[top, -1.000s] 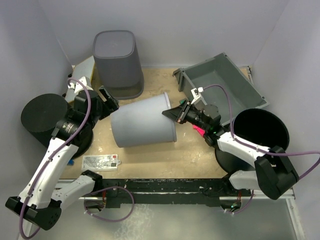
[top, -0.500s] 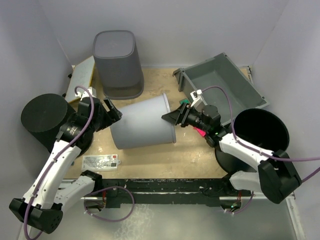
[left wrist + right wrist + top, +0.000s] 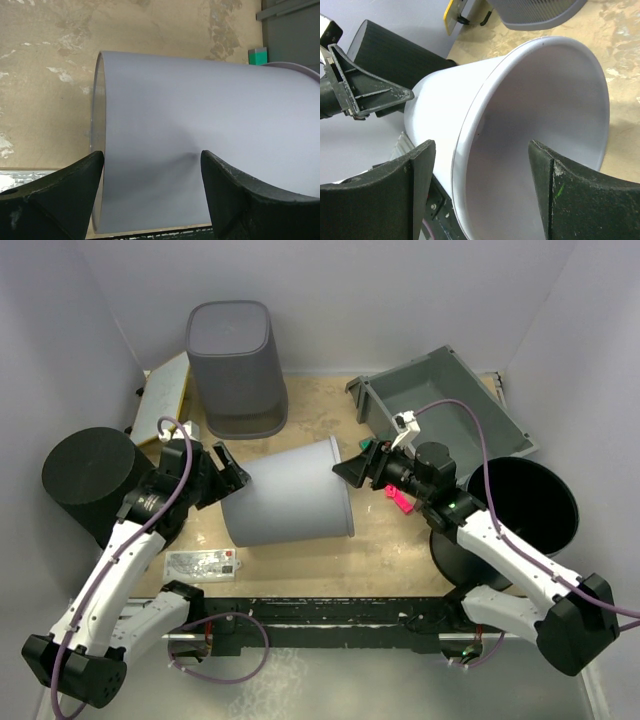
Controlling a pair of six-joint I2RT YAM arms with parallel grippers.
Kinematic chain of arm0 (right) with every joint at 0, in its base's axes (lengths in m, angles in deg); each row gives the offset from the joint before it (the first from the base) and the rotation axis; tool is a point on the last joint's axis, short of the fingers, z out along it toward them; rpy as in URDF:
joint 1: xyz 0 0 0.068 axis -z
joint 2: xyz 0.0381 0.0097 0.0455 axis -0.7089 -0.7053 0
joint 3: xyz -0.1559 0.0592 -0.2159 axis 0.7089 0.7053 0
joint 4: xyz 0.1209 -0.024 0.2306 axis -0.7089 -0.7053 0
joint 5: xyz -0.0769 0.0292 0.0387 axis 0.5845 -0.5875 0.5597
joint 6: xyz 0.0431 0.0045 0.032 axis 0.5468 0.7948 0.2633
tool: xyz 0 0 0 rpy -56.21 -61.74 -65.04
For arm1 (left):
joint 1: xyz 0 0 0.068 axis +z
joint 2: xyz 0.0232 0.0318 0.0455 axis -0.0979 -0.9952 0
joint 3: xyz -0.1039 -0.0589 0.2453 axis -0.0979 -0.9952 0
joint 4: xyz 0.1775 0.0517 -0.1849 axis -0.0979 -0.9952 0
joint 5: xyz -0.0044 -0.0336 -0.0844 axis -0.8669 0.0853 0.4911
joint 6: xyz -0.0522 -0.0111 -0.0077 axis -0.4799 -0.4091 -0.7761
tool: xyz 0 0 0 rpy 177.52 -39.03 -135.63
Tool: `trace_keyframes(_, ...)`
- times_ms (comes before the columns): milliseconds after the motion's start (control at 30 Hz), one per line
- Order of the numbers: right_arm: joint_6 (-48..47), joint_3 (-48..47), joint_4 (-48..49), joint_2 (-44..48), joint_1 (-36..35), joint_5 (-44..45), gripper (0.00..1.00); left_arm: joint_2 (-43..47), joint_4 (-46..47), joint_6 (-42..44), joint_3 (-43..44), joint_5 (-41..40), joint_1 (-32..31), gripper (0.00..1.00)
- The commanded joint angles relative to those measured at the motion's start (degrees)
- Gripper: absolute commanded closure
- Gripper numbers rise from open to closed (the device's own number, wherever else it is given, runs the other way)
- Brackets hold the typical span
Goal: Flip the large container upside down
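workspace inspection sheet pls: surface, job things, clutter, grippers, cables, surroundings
surface: tan tabletop, stained and scuffed
job's things: large container lying on its side, mouth toward the right arm; not yet upside down
clutter: dark grey bin, grey tray, black cylinder, black tub, pink item, white packet, board
grippers: left gripper open by the container's base end; right gripper open, rim between its fingers
cables: purple cables looped along both arms
surroundings: pale walls on three sides
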Motion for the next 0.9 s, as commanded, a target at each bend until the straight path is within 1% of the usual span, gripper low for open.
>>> trace_keyframes(0,-4.0,-3.0,-4.1,2.0,0.1,3.5,0.25,0.1,4.5,-1.0,-1.5,4.4,0.5,0.25)
trace_keyframes(100,-4.2,-2.8,-4.6,2.5,0.1,3.6,0.34,-0.1,6.0,-1.4,-2.2,5.7,0.6,0.24)
trace_keyframes(267,-4.5,-2.3,-5.4,2.5,0.1,3.1,0.58,-0.6,7.4,-1.7,-2.1,7.1,0.9,0.24)
trace_keyframes(367,-4.3,-1.4,-5.4,3.0,0.1,3.6,0.69,-0.6,8.7,-2.3,-1.9,8.3,1.1,0.24)
trace_keyframes(433,-3.9,-1.0,-5.2,3.4,0.1,4.0,0.78,-0.4,10.2,-2.8,-1.6,9.6,1.2,0.24)
trace_keyframes(500,-3.2,-0.5,-4.7,3.4,0.1,4.0,0.89,0.0,12.0,-3.5,-1.0,11.4,1.4,0.24)
trace_keyframes(600,-2.2,0.2,-3.4,2.9,0.1,3.0,0.99,0.5,15.3,-4.6,-0.3,15.1,1.7,0.24)
trace_keyframes(767,-0.4,1.4,-1.5,1.6,0.2,1.1,1.00,1.0,17.6,-5.7,1.1,17.8,1.9,0.24)
trace_keyframes(867,0.7,2.3,-0.3,1.0,0.4,0.3,1.00,1.4,17.9,-5.9,2.5,17.9,2.0,0.24)
